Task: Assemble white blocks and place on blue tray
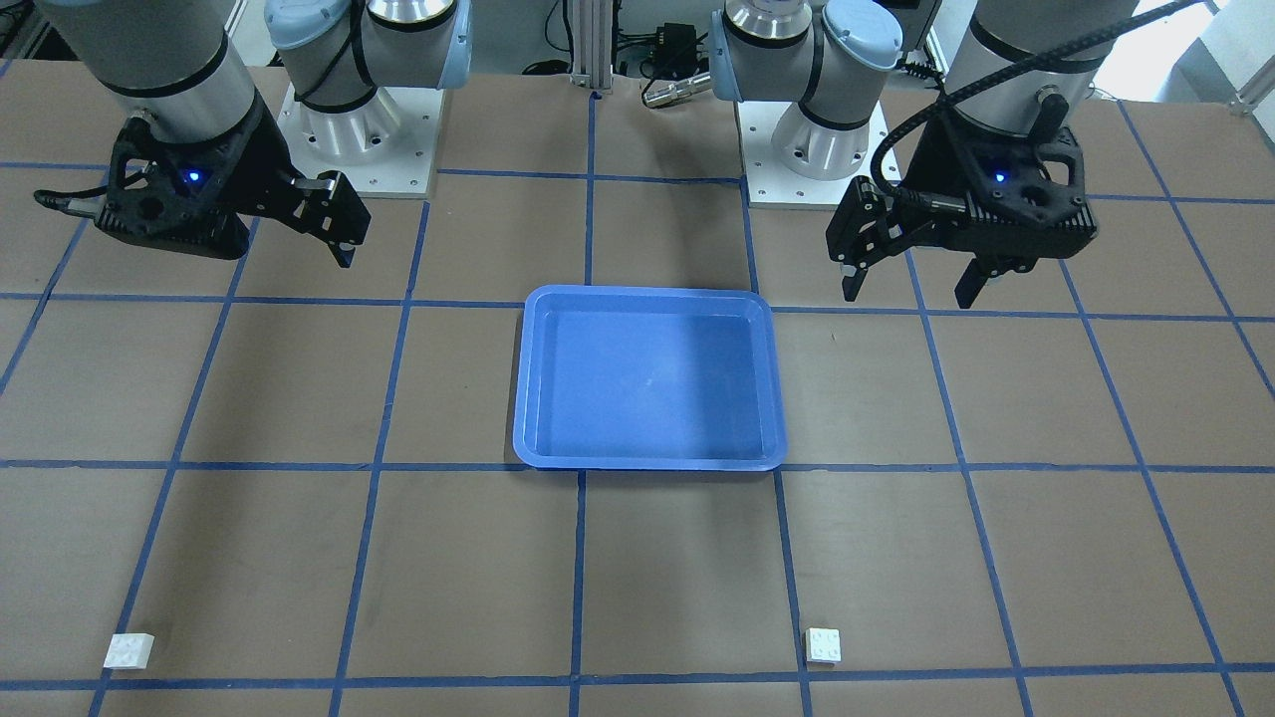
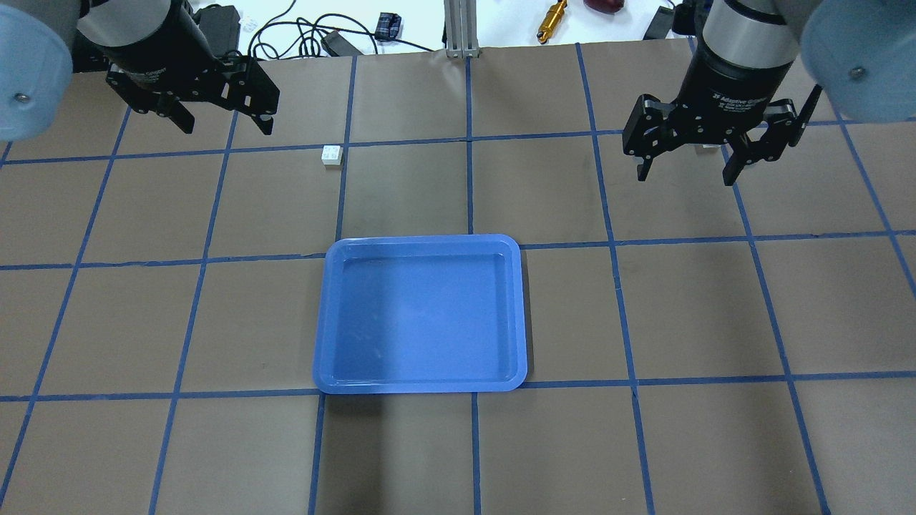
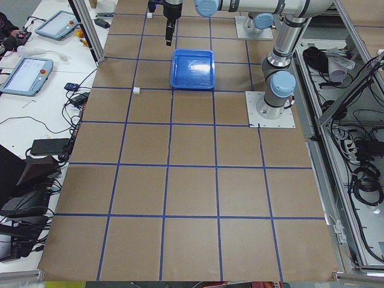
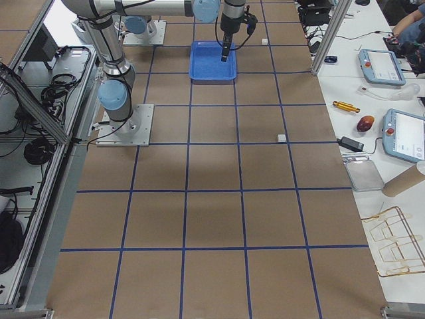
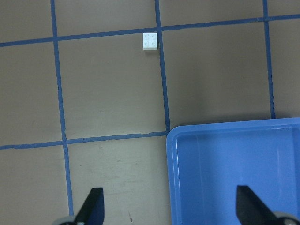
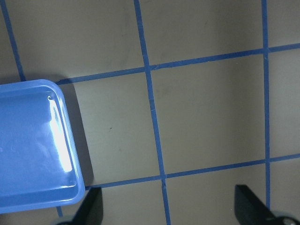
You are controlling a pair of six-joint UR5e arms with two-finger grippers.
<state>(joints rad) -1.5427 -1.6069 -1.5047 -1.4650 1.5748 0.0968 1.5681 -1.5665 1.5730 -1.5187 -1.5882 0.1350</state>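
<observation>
Between the two grippers, and lower than both, we find the blue tray (image 1: 647,293) lying flat and bare of any block. The left gripper (image 2: 224,123) hangs above the table with its fingers spread and nothing between them. The right gripper (image 2: 687,173) hangs likewise, spread and unloaded.

One white block (image 1: 824,645) sits studs up, forward of the left gripper and slightly inboard of it, past the tray's far rim. The other white block (image 1: 128,650) lies forward of the right gripper and outboard of it; that gripper's wrist camera does not show it. The blocks are well apart and unjoined.

We judge the task to be at its opening step, with no pick begun. The next move calls for each gripper to travel forward, descend squarely over its block and close across opposite flat sides. The blocks are small, so alignment must be close.

The table (image 1: 1096,398) is matt brown sheet, ruled by a blue tape grid (image 1: 299,300). Beyond its far edge stand an aluminium post (image 2: 461,28) and white benches bearing teach pendants (image 4: 382,66).
</observation>
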